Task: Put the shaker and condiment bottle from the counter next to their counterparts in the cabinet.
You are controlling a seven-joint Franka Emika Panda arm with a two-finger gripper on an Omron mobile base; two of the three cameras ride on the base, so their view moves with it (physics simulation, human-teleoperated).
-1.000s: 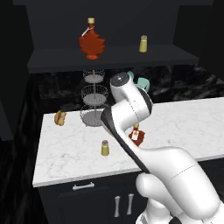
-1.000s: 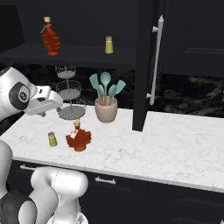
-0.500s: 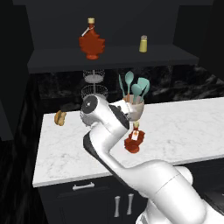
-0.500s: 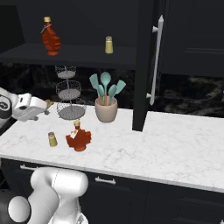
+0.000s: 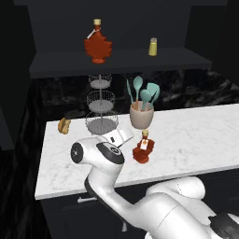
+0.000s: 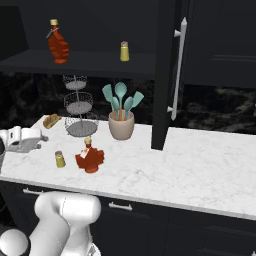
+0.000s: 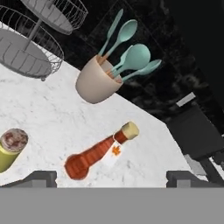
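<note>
So the bench point(image 6: 165, 172) is a white marble-look slab with thin grey veins, smooth and flat, sitting over dark drawers with slim silver handles point(image 6: 119, 206). The condiment bottle point(image 6: 90, 158) stands upright on it, long axis vertical — glossy red-brown, rounded lobed body, tan cap on top and a little white tag at the neck. In the hand view it runs diagonally, base toward the lower left and cap toward the upper right, but that's just the camera being tilted. Just beside it, on its left in the right base view, is the shaker point(image 6: 60, 159): a small olive-yellow cylinder, also upright, and from the hand view its flat round top looks mottled grey-brown. The two are close but not touching.

Behind them there's a beige, matte-looking utensil crock point(image 6: 121, 125) with teal spoons and spatulas fanning out of it, and a three-tier wire basket stand point(image 6: 78, 111) with thin grey mesh. A small brown bready thing point(image 6: 51, 120) lies near the back left corner of the bench.

Up on the cabinet point(image 6: 85, 60) shelf — plain black, doors open — sit the maple-leaf bottle point(image 6: 58, 44) with its wide flat leaf-shaped red-brown body and tan cap, and well to its right a second shaker point(image 6: 124, 51), both upright.

The gripper point(image 7: 111, 179) hangs over the bench near the condiment bottle and shaker, jaws spread wide with nothing between them; both dark tips sit far apart in the hand view.
</note>
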